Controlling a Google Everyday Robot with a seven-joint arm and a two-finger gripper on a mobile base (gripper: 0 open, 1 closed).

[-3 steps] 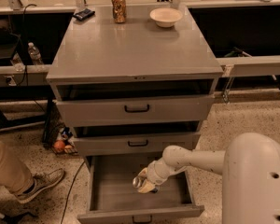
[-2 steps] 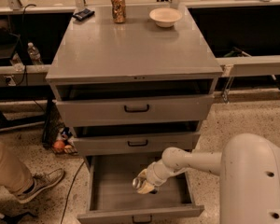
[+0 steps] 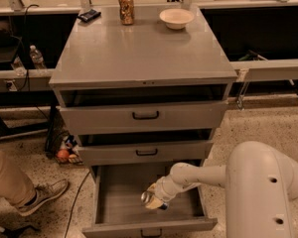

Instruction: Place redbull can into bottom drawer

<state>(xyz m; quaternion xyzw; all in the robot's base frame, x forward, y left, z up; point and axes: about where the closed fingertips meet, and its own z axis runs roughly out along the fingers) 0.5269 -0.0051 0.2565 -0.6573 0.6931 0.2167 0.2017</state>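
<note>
The bottom drawer [image 3: 120,201] of the grey cabinet is pulled out wide, its tray bare on the left. My white arm reaches in from the right, and my gripper [image 3: 154,201] is inside the drawer, low over its floor, right of the middle. It is shut on the redbull can [image 3: 148,198], which lies roughly on its side with a shiny round end facing left. Most of the can's body is hidden by the gripper.
Two upper drawers [image 3: 145,116] stand slightly open above. On the cabinet top are a brown-gold can [image 3: 125,8], a white bowl [image 3: 176,18] and a dark flat object [image 3: 88,15]. A person's leg and shoe [image 3: 39,195] are at the lower left. Benches run behind.
My gripper with the can has moved a little lower and toward the front inside the bottom drawer. Nothing else has moved.
</note>
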